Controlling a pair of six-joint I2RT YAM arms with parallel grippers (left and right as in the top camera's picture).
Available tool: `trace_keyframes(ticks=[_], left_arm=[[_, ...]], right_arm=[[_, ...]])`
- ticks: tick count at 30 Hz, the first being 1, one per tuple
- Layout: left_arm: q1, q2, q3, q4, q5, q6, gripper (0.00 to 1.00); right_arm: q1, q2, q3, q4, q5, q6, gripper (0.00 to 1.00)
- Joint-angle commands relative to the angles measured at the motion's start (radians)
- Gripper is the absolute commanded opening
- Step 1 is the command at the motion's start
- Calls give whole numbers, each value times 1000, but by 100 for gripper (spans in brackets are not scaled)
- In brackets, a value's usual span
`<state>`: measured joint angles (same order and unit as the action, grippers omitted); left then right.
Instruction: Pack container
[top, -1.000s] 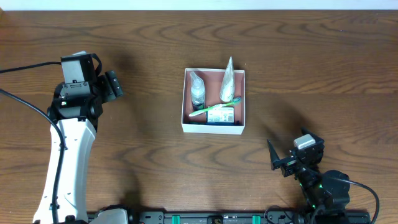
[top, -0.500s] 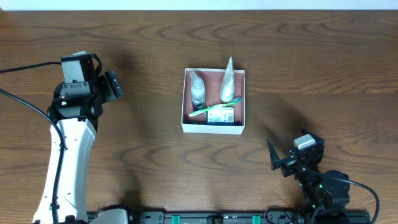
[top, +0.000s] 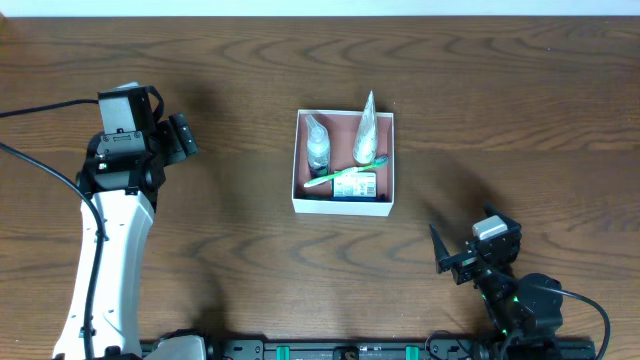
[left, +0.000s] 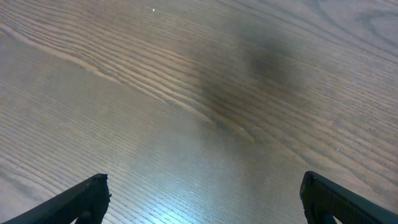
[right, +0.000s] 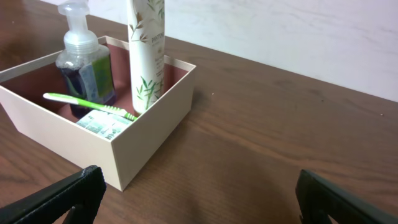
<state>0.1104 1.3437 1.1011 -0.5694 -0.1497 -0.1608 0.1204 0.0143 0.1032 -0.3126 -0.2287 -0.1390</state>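
The container (top: 297, 190), a white square box with a dusty-pink inside, sits at the table's middle; it also shows in the right wrist view (right: 146, 137). Inside it are a clear pump bottle (top: 317, 142) (right: 84, 68), a white leaf-print tube (top: 366, 133) (right: 145, 50), a green toothbrush (top: 340, 173) (right: 84, 103) and a green-and-white packet (top: 356, 186) (right: 102, 126). My left gripper (top: 187, 137) (left: 205, 199) is open and empty, far left of the box over bare wood. My right gripper (top: 443, 255) (right: 199, 202) is open and empty, near the front edge, to the right of the box.
The dark wood table (top: 500, 110) surrounds the box. A pale wall (right: 298, 31) lies beyond the far table edge. The left arm's white link (top: 105, 260) runs along the left side.
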Motion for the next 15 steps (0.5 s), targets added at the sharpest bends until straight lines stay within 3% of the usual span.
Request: trace_keyframes(ticks=[1,8,15], left_arm=[[2,-16,9,-3,-8,-13,98],[2,-153,-16,-10,-9,-13,98],[-10,-417,-156,-18,6,-12,98]], right_arm=[[2,-9,-7,3,8,11,99],[2,-9,-7,3,8,11,99],[2,-9,-7,3,8,11,99]])
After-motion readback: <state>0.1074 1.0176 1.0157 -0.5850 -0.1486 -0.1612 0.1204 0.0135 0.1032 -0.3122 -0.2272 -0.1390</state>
